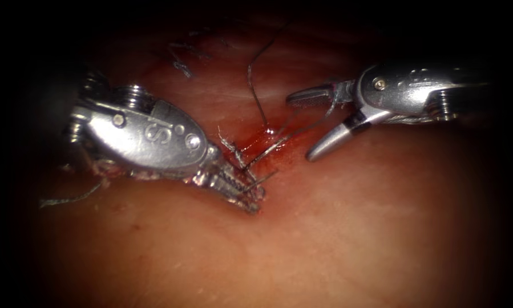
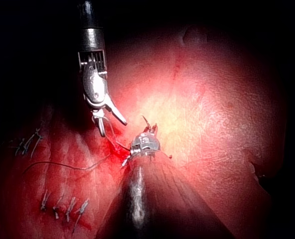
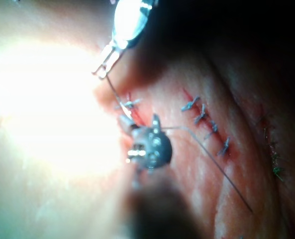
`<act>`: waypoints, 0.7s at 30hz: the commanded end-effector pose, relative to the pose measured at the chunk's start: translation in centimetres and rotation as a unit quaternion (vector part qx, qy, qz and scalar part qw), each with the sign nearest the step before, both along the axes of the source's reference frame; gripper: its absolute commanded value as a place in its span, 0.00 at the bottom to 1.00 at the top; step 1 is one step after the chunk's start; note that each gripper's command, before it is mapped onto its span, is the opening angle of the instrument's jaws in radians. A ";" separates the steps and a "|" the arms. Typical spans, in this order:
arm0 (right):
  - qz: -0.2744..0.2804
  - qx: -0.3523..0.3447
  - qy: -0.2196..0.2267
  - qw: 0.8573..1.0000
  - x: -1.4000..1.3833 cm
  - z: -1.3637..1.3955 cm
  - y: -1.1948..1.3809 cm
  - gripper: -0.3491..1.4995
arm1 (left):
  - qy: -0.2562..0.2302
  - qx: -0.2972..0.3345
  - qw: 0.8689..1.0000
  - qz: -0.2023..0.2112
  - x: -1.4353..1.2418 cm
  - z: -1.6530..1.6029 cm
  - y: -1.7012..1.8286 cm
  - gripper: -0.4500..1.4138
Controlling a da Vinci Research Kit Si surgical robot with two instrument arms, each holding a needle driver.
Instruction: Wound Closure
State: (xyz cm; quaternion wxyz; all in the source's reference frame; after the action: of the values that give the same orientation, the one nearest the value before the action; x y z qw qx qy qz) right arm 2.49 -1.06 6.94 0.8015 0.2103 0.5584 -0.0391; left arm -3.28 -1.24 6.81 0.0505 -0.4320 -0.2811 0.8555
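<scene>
In the endoscope view the left tool [image 1: 246, 191] lies low on the tissue [image 1: 336, 228], its fingers closed on the thread [image 1: 279, 144] right at the cut [image 1: 262, 140]; whether they also hold the needle cannot be told. The right tool [image 1: 319, 122] hovers just right of the cut with its fingers spread open, gripping nothing. The dark thread runs from the left tool's tip across the red fluid [image 1: 255, 142] towards the right tool, and another strand rises away behind the cut. A short frayed thread end [image 1: 230, 145] sticks up beside the cut. Finished stitches [image 2: 63, 206] show in the left wrist view.
</scene>
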 end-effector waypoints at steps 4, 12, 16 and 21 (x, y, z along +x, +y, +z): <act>0.065 0.107 -0.036 0.991 -0.14 0.03 -0.17 0.92 | -0.007 -0.009 1.000 -0.003 -0.04 -0.03 -0.04 0.00; 0.093 0.151 -0.007 0.984 -0.08 0.00 -0.19 0.91 | -0.024 -0.017 1.000 -0.009 -0.10 -0.10 -0.07 0.00; 0.108 0.170 -0.013 0.980 0.02 0.07 -0.19 0.91 | -0.032 -0.019 0.999 -0.009 -0.08 -0.14 -0.06 0.00; 0.117 0.187 -0.023 0.975 0.12 0.17 -0.20 0.91 | -0.050 -0.025 0.998 -0.012 0.00 -0.41 0.00 0.00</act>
State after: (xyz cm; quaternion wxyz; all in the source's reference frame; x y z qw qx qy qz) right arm 2.54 -1.22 7.08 0.7596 0.2901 0.5568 0.1697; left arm -3.22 -1.19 6.30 0.0377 -0.4815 -0.2547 0.8378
